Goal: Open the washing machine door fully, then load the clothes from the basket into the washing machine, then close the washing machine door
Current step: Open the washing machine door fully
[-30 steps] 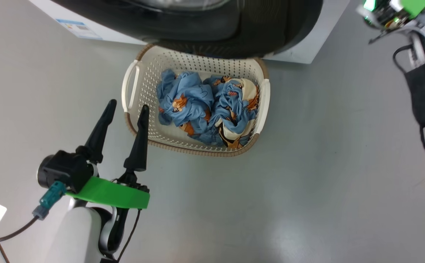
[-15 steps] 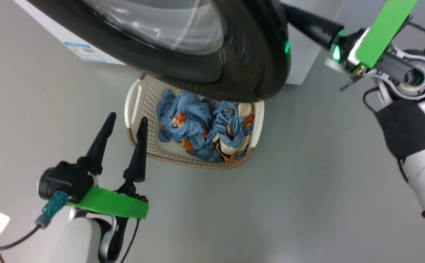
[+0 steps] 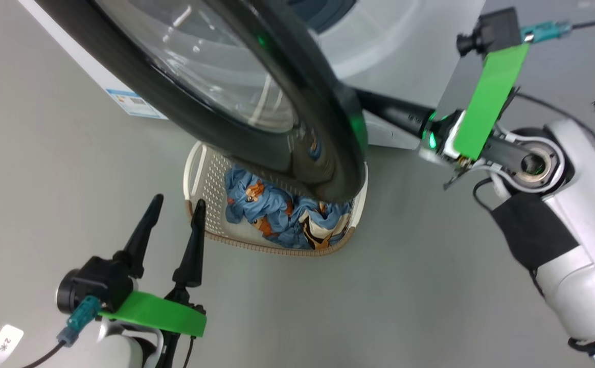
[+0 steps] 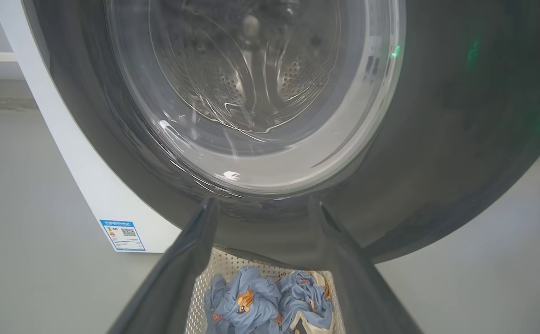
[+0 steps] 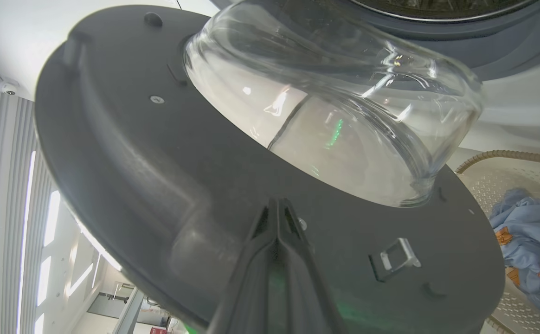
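The washing machine door stood partly open above the basket, its black ring overhanging the basket's far half. It was pushed there by the right gripper, whose fingers were pressed together into a single wedge. The wedge was set against the door's inner side, up and to the right of the basket. Pinched shut, the fingers apparently served as a lever, not a clamp: they held nothing and simply bore on the panel beside its latch.

The clothes lay bundled inside the basket, untouched, half of them hidden under the door's lower edge. The washing machine rose directly behind the basket, with a gap open between its white front and the door.

The left gripper hung just off the basket's near left corner with its fingers spread wide and empty. It was probably kept there ready for the clothes once the opening was free.

A second earlier the door had covered no more than the basket's far rim, and the right arm had sat at the edge of the head view. Since then the camera had tilted, the door had come out further over the basket, and the right arm had come in behind it. The left gripper had kept its place by the basket, fingers just as far apart.
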